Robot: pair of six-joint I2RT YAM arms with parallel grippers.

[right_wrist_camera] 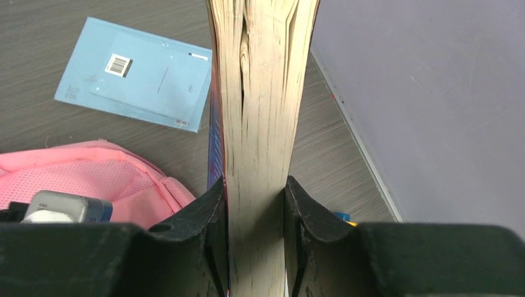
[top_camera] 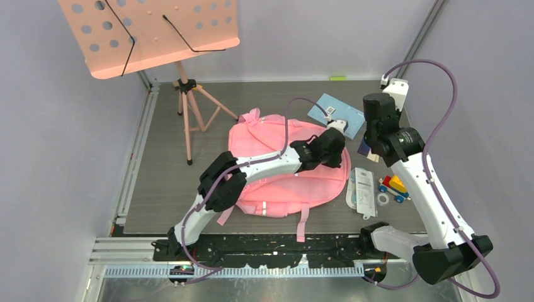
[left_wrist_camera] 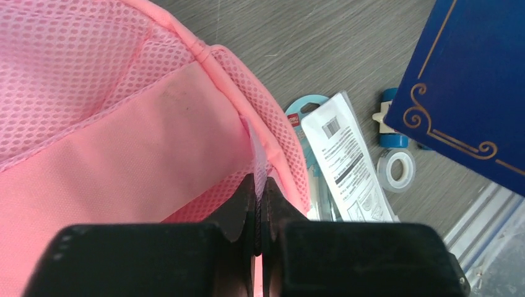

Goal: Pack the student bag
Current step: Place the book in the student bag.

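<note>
Student bag (top_camera: 302,185) lies flat mid-surface, straps toward 6 o'clock. Left tool (left_wrist_camera: 259,184) is clenched on a pale tab (left_wrist_camera: 257,151) at the bag's 3 o'clock rim. Right tool (right_wrist_camera: 255,192) is grasping the blue book (right_wrist_camera: 263,93) across its covers, just off the bag at 3 o'clock.

Judgement: no gaping mouth is visible (only mesh shows). Raise the tab first to open the mouth, then slide the book in toward 9 o'clock at a low angle.
</note>
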